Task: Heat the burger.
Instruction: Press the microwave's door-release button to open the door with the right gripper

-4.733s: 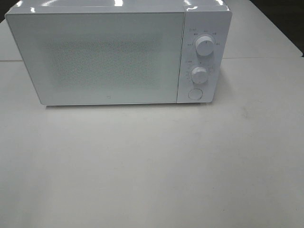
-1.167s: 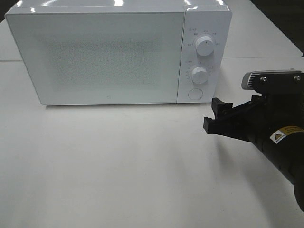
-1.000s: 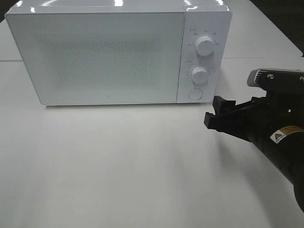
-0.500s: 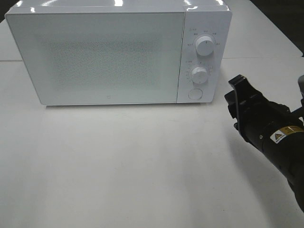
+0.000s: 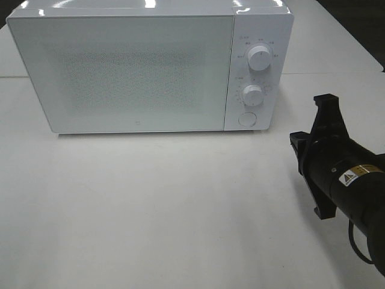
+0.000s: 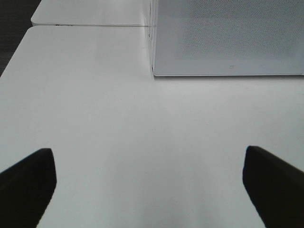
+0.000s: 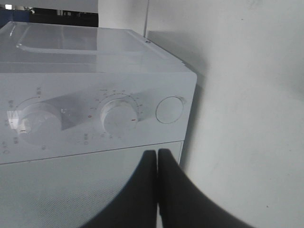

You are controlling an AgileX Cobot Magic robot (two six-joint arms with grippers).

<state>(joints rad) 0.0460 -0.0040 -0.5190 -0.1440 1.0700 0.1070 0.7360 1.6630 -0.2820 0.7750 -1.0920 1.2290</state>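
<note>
The left tool hangs over the white table with its fingers spread wide, gripping nothing. The white microwave stands on the table with its door closed and its inside hidden. The burger shows in no view, so its look and heading cannot be told. Right of it, the right tool is clenched finger to finger on nothing, facing the control panel.

microwave: white | door: grey speckled dots | table: white | right tool: black | arm label: yellow
</note>
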